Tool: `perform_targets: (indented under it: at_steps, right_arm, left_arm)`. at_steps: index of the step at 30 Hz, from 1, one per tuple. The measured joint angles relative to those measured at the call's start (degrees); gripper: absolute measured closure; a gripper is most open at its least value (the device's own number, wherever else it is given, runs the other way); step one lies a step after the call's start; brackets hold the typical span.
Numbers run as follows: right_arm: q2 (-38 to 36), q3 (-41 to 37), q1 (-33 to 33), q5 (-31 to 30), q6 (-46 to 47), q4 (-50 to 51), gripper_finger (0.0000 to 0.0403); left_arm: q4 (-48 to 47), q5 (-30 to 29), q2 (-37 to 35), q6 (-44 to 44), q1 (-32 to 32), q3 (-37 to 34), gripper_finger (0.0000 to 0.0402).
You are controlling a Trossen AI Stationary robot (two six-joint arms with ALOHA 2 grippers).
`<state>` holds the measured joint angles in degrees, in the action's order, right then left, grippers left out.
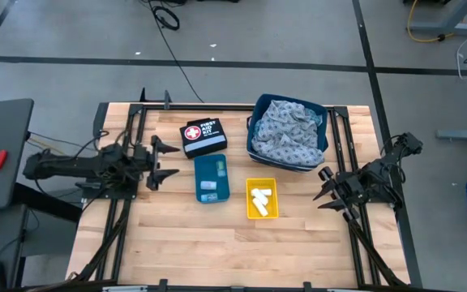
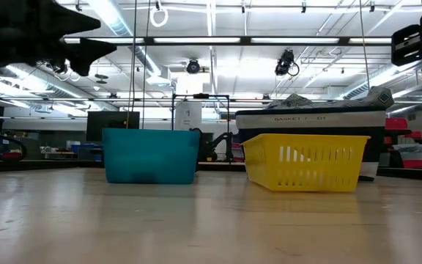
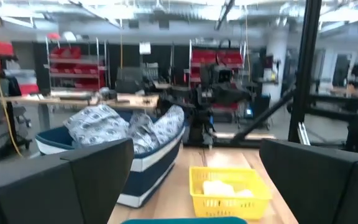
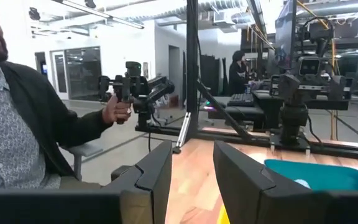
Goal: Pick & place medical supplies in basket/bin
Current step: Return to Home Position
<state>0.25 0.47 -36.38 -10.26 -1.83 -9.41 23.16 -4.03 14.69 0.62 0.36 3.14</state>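
Note:
White gauze rolls [image 1: 259,200] lie in a small yellow bin [image 1: 272,212], also seen in the left wrist view as rolls [image 3: 219,186]. Small pale packets [image 1: 209,185] lie in a teal bin [image 1: 199,166]. Patterned light blue and grey cloths [image 1: 286,134] fill a dark blue basket [image 1: 252,138]. My left gripper [image 1: 165,161] is open above the table's left side, pointing toward the teal bin. My right gripper [image 1: 323,188] is partly shut at the right, right of the yellow bin. Both hold nothing.
A black first aid pouch with a red-and-white cross label [image 1: 203,136] lies at the far side, left of the blue basket. Black frame rails [image 1: 128,138] run along the table's left and right sides. A seated person [image 4: 17,124] shows beyond the table in the right wrist view.

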Motion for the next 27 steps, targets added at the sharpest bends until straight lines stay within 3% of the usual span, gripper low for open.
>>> perform_targets:
  at_steps: [4, 9, 13, 18, 21, 27]
  right_arm:
    - [0.00, 0.00, 0.00, -0.95, 0.09, -0.14, 0.0275]
    - [0.02, 0.00, 0.00, -8.14, 0.97, 0.68, 0.0275]
    - [0.04, 0.00, 1.26, -12.26, 0.76, 2.72, 0.0275]
    - [0.04, 0.00, 6.38, -13.01, -1.40, 3.43, 0.0275]
    - [0.04, 0.00, 11.06, -9.36, -2.91, 3.25, 0.0275]
    - [0.04, 0.00, 21.44, 9.95, 3.15, 5.34, 0.0275]
  left_arm:
    - [-3.26, -2.00, -8.04, -0.66, 0.86, -2.61, 0.0049]
    - [-10.63, -3.64, -13.79, -2.19, 0.81, -2.63, 0.0049]
    - [-13.73, -5.31, -14.68, -1.63, 0.79, -2.63, 0.0049]
    - [-13.62, -5.60, -14.70, -1.40, 0.81, -2.65, 0.0049]
    - [-13.43, -6.23, -14.70, -0.96, 0.81, -2.67, 0.0049]
    - [-14.74, -6.47, -14.70, -2.75, 0.78, -2.67, 0.0049]
